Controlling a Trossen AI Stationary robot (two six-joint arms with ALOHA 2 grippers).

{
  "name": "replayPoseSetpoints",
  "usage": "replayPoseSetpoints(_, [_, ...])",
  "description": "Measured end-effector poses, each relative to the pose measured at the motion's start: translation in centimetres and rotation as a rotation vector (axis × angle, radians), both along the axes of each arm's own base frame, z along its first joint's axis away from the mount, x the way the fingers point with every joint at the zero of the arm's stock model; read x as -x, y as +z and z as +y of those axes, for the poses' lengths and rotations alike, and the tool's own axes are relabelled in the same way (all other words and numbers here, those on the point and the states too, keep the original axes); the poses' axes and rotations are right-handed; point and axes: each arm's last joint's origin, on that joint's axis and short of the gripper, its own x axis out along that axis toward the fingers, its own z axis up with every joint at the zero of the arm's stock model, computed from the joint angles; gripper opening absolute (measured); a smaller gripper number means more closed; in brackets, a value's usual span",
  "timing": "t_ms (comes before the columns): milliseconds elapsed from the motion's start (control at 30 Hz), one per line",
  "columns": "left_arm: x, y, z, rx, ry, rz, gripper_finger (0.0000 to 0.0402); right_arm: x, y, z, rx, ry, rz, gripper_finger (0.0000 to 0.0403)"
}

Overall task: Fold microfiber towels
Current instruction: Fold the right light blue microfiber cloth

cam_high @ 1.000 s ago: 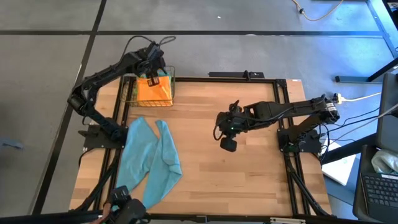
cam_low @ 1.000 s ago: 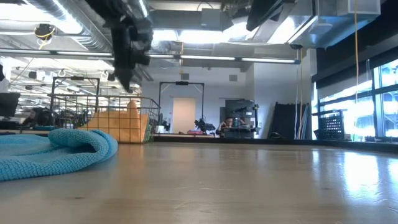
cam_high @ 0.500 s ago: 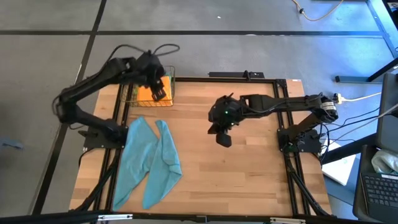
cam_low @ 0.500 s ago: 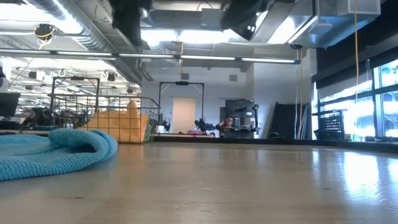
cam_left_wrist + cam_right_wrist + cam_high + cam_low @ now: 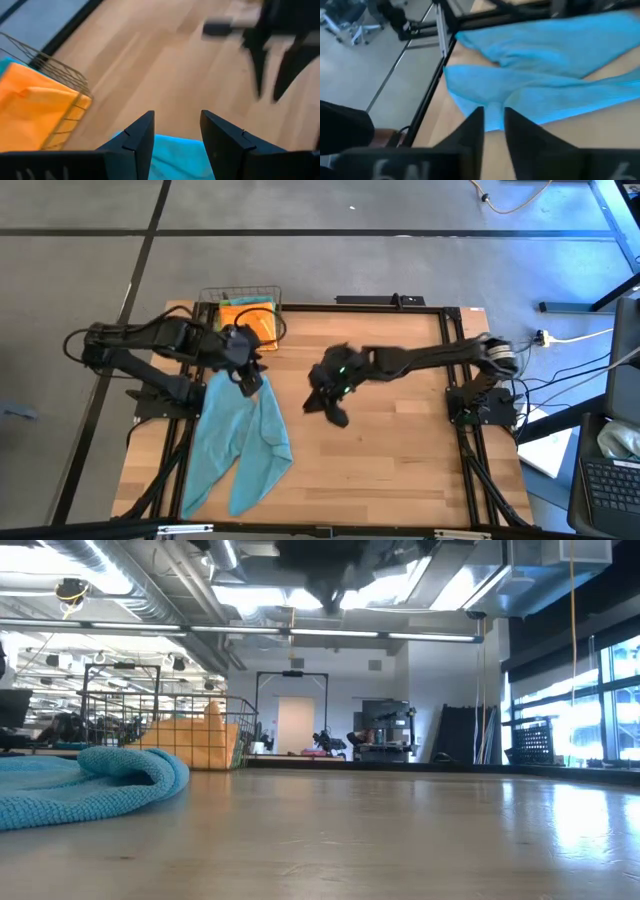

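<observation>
The left gripper hovers over the top corner of the teal towel, its jaws spread apart and holding nothing. That towel lies crumpled on the left side of the worktop. Behind it, an orange towel sits in a wire basket at the back left corner. Mid-worktop, the right gripper hangs above bare wood, jaws narrowly parted, empty.
</observation>
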Motion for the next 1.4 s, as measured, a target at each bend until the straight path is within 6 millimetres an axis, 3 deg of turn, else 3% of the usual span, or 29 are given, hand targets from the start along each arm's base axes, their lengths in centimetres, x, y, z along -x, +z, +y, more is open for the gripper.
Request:
replayPoseSetpoints(233, [0.2,0.1,-2.0,0.094,0.057,-0.056,0.0150,-3.5,-5.8,3.5,-0.009,0.033,-0.014,0.0191])
replayPoseSetpoints(333, [0.1,0.2,-2.4,0.124,0.083,-0.094,0.0150,-4.5,-8.2,5.1,-0.061,0.007,0.008,0.0221])
replayPoseSetpoints(467, [-0.3,0.7,-2.9,0.128,0.108,-0.186,0.0150,-5.0,-10.7,6.1,-0.019,-0.066,0.043,0.0231])
replayPoseSetpoints(667, [-1.1,1.8,-3.5,0.061,0.114,-0.343,0.0150,-5.8,-13.2,5.6,0.100,-0.230,0.026,0.0220])
replayPoseSetpoints(867, [-1.1,2.0,-4.1,0.026,0.032,-0.345,0.0150,-7.2,-14.5,6.2,0.120,-0.181,-0.079,0.0215])
replayPoseSetpoints(1033, [-1.0,2.1,-4.9,0.034,-0.007,-0.355,0.0150,-8.7,-14.3,7.6,0.160,-0.141,-0.131,0.0214])
replayPoseSetpoints(1400, [-0.9,2.3,-5.5,0.043,-0.027,-0.379,0.0150,-11.0,-14.7,8.1,0.237,-0.144,0.065,0.0214])
